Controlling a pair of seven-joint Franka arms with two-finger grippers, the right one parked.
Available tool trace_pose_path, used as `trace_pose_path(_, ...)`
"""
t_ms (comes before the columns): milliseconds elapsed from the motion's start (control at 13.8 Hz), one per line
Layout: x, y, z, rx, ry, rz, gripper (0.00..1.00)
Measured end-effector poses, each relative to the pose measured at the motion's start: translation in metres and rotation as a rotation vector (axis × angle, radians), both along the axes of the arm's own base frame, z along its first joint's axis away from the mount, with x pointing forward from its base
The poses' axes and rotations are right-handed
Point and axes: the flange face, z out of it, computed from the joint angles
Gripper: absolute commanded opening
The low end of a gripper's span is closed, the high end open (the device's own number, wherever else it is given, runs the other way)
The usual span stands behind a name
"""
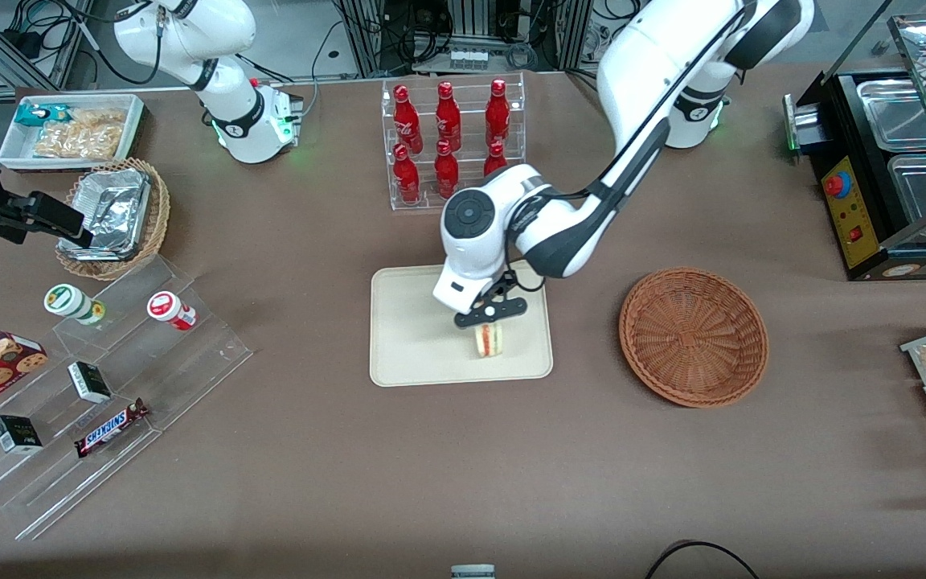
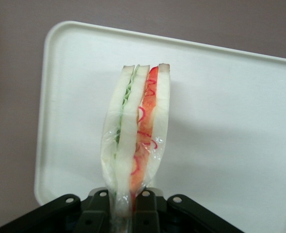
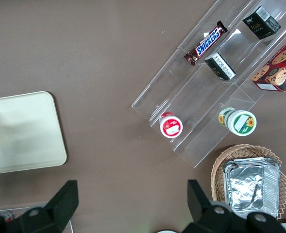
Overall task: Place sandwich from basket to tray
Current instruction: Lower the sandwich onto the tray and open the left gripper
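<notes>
The sandwich (image 1: 489, 340) (image 2: 135, 131) is a wrapped wedge of white bread with red and green filling, held over the cream tray (image 1: 415, 338) (image 2: 230, 121) (image 3: 22, 131). My left gripper (image 1: 489, 318) (image 2: 125, 206) is shut on the sandwich's narrow wrapped end, with one black finger pressed against each side. The sandwich hangs above the part of the tray nearest the basket. The reddish-brown wicker basket (image 1: 694, 335) holds nothing and sits beside the tray, toward the working arm's end of the table.
A clear rack of red bottles (image 1: 451, 141) stands farther from the front camera than the tray. Toward the parked arm's end are a clear stepped display (image 1: 93, 386) with snacks and a foil-lined wicker basket (image 1: 113, 217). A black food warmer (image 1: 889, 161) stands toward the working arm's end.
</notes>
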Motion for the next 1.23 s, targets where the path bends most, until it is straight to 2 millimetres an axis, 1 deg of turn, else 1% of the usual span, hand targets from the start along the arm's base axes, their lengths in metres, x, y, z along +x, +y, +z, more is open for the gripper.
trace_pose_path(290, 0.004, -0.018, -0.012, -0.023, 0.003, -0.003, 0.09)
trace_pose_path(726, -0.013, -0.035, -0.031, -0.014, 0.024, -0.032, 0.1)
trace_pose_path(798, -0.015, -0.037, -0.034, -0.011, 0.029, -0.036, 0.15)
trace_pose_path(871, -0.018, -0.038, -0.039, -0.008, 0.033, -0.039, 0.42)
trace_pose_path(944, -0.019, -0.039, -0.041, -0.005, 0.037, -0.041, 0.99)
trace_pose_path(1089, -0.019, -0.04, -0.041, -0.007, 0.035, -0.036, 1.0)
trace_pose_path(1234, -0.016, -0.042, -0.034, -0.017, 0.026, -0.026, 1.0)
